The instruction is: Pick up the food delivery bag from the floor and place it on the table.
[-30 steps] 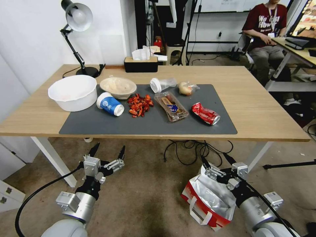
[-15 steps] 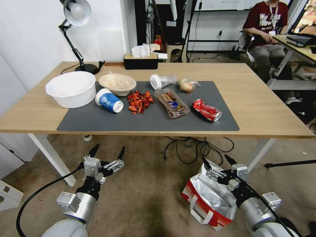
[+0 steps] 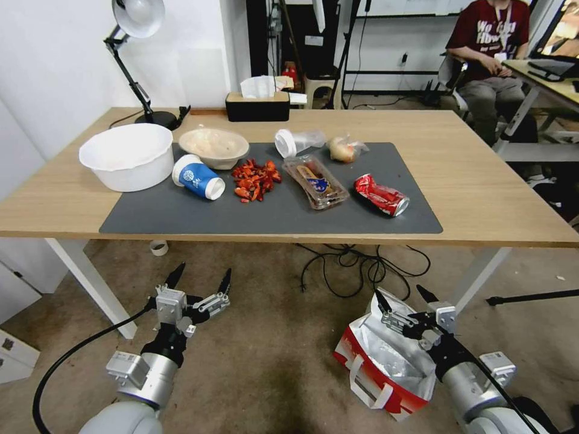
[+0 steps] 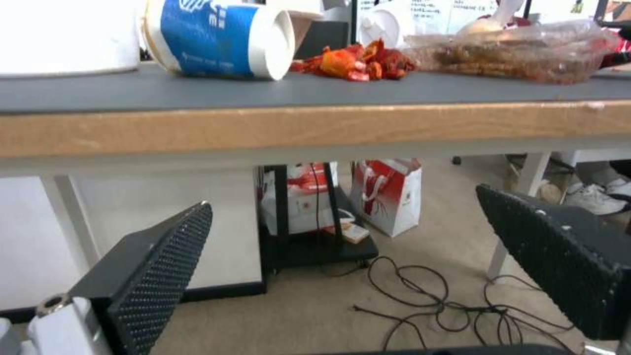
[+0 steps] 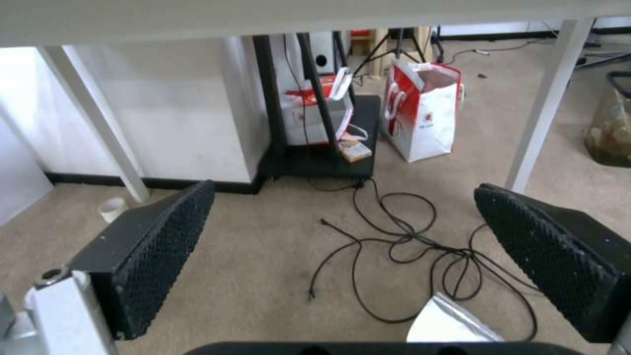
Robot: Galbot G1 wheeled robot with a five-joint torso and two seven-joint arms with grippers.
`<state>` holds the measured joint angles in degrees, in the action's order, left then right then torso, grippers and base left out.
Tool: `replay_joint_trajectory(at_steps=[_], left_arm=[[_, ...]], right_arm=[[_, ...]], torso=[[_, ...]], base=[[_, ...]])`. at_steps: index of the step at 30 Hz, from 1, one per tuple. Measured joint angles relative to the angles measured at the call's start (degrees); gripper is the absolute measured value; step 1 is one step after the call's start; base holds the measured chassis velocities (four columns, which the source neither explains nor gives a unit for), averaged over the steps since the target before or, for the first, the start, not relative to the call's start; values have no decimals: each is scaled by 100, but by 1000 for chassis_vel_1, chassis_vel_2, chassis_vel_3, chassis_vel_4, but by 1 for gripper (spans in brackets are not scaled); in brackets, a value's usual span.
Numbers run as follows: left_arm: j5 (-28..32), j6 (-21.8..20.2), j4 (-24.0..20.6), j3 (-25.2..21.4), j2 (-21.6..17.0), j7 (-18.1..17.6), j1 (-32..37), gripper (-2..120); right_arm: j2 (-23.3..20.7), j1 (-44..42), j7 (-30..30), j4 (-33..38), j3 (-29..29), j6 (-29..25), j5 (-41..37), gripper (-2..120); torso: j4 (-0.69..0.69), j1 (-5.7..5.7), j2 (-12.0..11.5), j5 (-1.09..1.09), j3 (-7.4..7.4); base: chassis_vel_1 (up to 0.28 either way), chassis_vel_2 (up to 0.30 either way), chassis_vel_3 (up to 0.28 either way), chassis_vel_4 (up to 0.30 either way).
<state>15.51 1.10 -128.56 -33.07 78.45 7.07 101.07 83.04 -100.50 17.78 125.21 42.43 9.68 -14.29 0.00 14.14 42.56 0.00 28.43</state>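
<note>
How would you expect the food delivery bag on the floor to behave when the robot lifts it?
The food delivery bag will probably flex: its foil lining looks crinkled and its mouth gapes unevenly. The loose strap handles suggest it may swing. The open right gripper above its rim would likely get a thin, crushable edge.

A crushed red can (image 3: 381,194) (lying on its side) — white bowl (image 3: 128,156), blue cup (image 3: 197,176) tipped over, desk lamp (image 3: 138,36).
</note>
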Motion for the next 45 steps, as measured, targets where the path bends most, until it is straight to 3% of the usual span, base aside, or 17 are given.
replay_joint_trajectory(at_steps=[45], left_arm=[[-116,96,0,19,93,-30,73,100]], right_arm=[[-72,1,8,-165,-12,-30,32,100]], torso=[[0,-437,-1089,1,-651]], base=[[0,0,0,0]])
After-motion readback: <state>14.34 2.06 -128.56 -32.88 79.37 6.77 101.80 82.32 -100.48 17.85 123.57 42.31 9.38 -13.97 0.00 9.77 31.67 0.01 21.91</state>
